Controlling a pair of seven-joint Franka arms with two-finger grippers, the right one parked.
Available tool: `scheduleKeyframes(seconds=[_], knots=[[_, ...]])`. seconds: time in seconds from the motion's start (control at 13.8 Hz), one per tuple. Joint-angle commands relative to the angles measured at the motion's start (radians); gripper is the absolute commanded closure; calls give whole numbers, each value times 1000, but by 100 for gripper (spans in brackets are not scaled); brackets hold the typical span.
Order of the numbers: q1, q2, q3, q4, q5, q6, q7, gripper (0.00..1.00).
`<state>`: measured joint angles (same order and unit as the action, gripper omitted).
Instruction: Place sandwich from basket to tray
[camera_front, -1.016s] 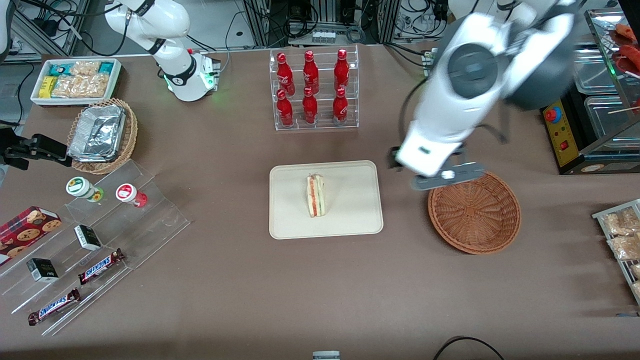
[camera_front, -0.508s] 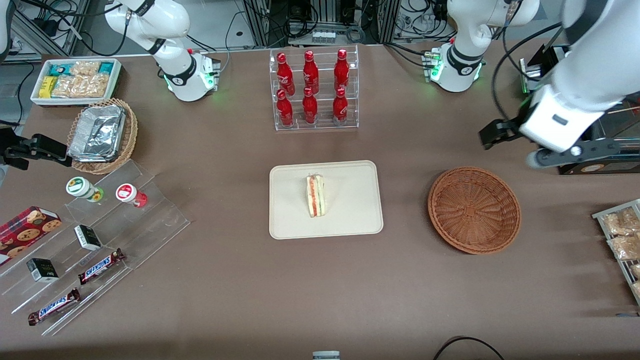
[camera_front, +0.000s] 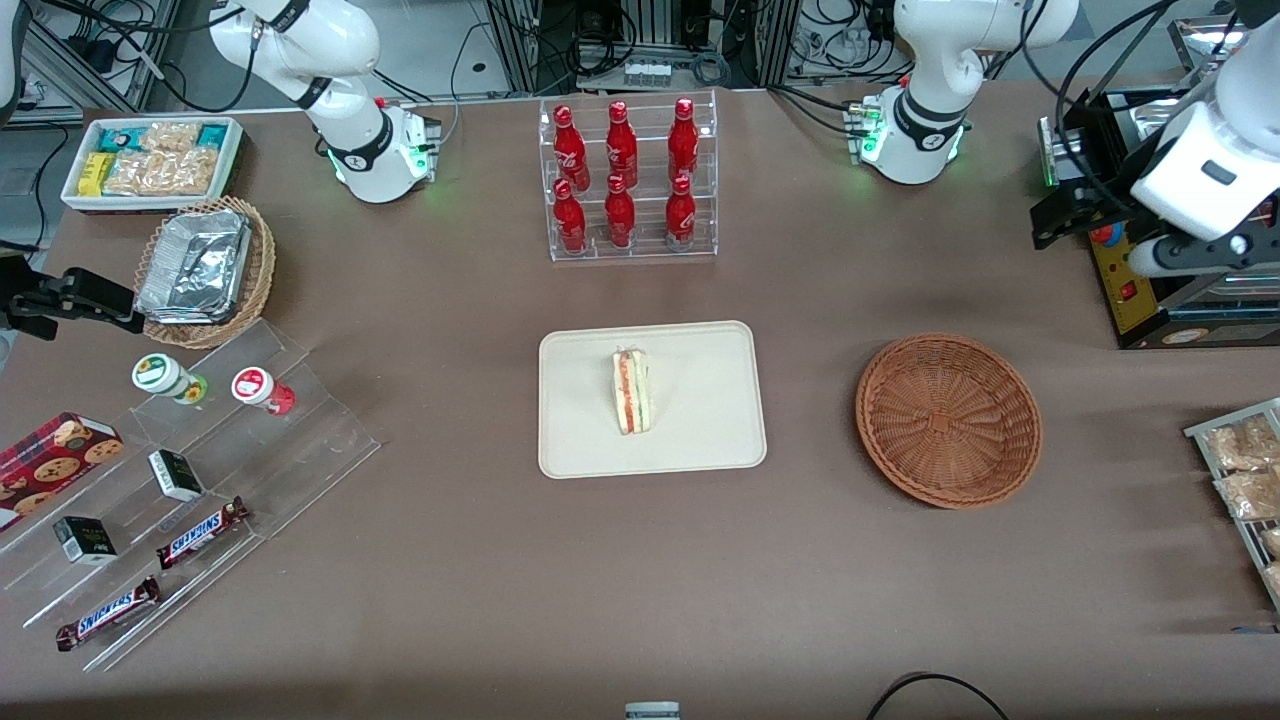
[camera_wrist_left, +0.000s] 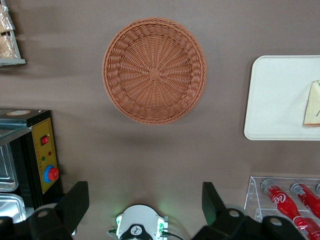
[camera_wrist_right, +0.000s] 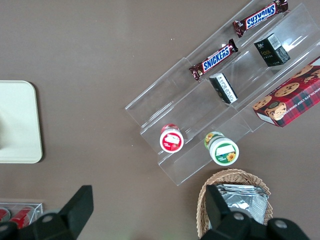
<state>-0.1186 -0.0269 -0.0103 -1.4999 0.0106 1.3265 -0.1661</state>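
The sandwich (camera_front: 632, 391) lies on the cream tray (camera_front: 700, 440) at the table's middle, its red and green filling edge showing. It also shows in the left wrist view (camera_wrist_left: 313, 105), on the tray (camera_wrist_left: 275, 100). The reddish-brown wicker basket (camera_front: 948, 420) is empty and sits beside the tray, toward the working arm's end; it also shows in the left wrist view (camera_wrist_left: 154, 71). My left gripper (camera_front: 1072, 218) hangs high, farther from the front camera than the basket, near the black control box. Its fingers stand wide apart and empty (camera_wrist_left: 145, 205).
A clear rack of red bottles (camera_front: 625, 180) stands farther back than the tray. A black control box with a red button (camera_front: 1120, 265) and a snack rack (camera_front: 1245, 480) sit at the working arm's end. Acrylic shelves with candy bars (camera_front: 190, 470) lie toward the parked arm's end.
My left arm has swung away from above the basket toward the working arm's end of the table. The sandwich, tray and basket have not moved.
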Motion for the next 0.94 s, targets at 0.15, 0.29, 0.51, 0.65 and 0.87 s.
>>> scheduleKeyframes(seconds=[0.15,0.29,0.51,0.65,0.87], knots=[[10,-64,62,-42,2,13,129,0],[20,-57,62,-33,2,20,134,0],[34,-16,55,-2,3,33,134,0],[31,-5,55,9,0,36,135,0],[30,7,55,4,0,49,135,0]])
